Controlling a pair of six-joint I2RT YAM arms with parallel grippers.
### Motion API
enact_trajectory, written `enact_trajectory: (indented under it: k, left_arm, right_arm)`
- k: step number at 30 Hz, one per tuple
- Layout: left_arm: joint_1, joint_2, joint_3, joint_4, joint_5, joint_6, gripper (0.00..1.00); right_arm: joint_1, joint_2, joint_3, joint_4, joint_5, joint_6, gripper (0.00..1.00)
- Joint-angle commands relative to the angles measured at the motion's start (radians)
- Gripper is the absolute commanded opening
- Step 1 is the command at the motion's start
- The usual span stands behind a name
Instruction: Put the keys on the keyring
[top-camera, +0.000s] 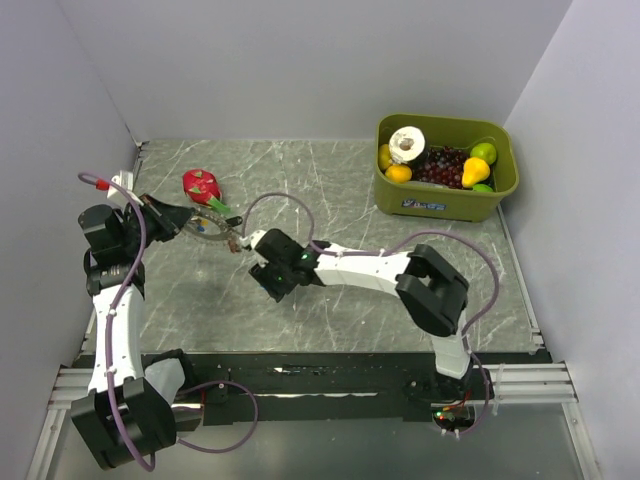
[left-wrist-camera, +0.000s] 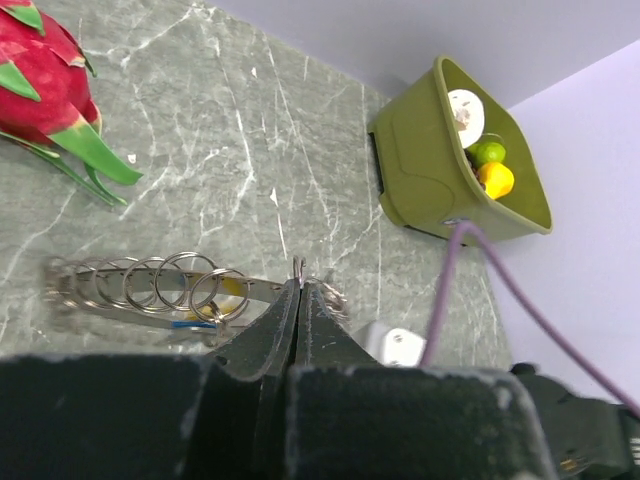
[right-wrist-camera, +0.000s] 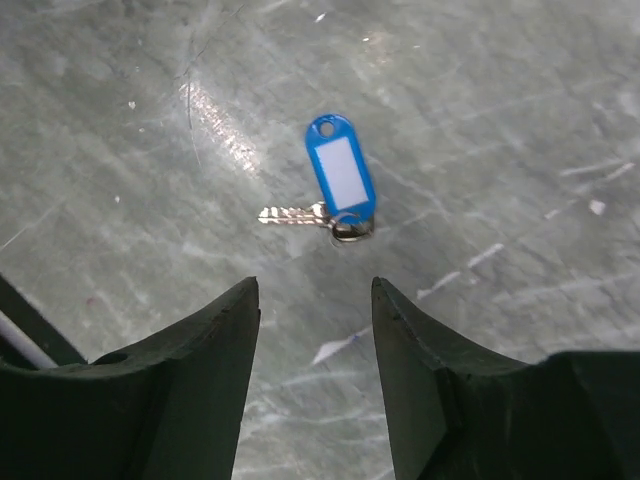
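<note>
your right tool (right-wrist-camera: 315, 290) hung with jaws apart and empty; the key (right-wrist-camera: 335, 195) lay flat on the worktop (right-wrist-camera: 500, 120) just ahead of it, blue tag (right-wrist-camera: 341, 168) running away, blade (right-wrist-camera: 290, 214) pointing left. your left tool (left-wrist-camera: 300, 295) was pinched shut on the keyring (left-wrist-camera: 150, 285).

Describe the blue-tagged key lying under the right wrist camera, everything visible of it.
The key has an oblong blue plastic tag with a white label window and a hole at its far end. A small metal split ring at the tag's near end joins it to a slim silvery blade pointing left. It lies flat on the grey marbled table, ahead of the right end effector, whose fingers stand apart without touching it.
</note>
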Motion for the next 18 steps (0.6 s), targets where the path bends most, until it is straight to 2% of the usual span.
enact_trajectory:
  k: [1, 10, 15, 18]
  left_arm:
    - [0.01, -0.023, 0.019, 0.083, 0.053, -0.052, 0.01]
    - [0.014, -0.037, 0.008, 0.089, 0.059, -0.052, 0.01]
    - [0.014, -0.043, 0.005, 0.089, 0.063, -0.048, 0.01]
    - [0.014, -0.047, -0.004, 0.101, 0.069, -0.052, 0.01]
  right_arm:
    - [0.019, 0.053, 0.084, -0.05, 0.081, 0.001, 0.56]
    - [0.019, 0.124, 0.112, -0.031, 0.085, 0.007, 0.53]
    - [0.019, 0.154, 0.124, -0.01, 0.075, 0.004, 0.46]
    - [0.019, 0.173, 0.133, -0.011, 0.085, 0.006, 0.45]
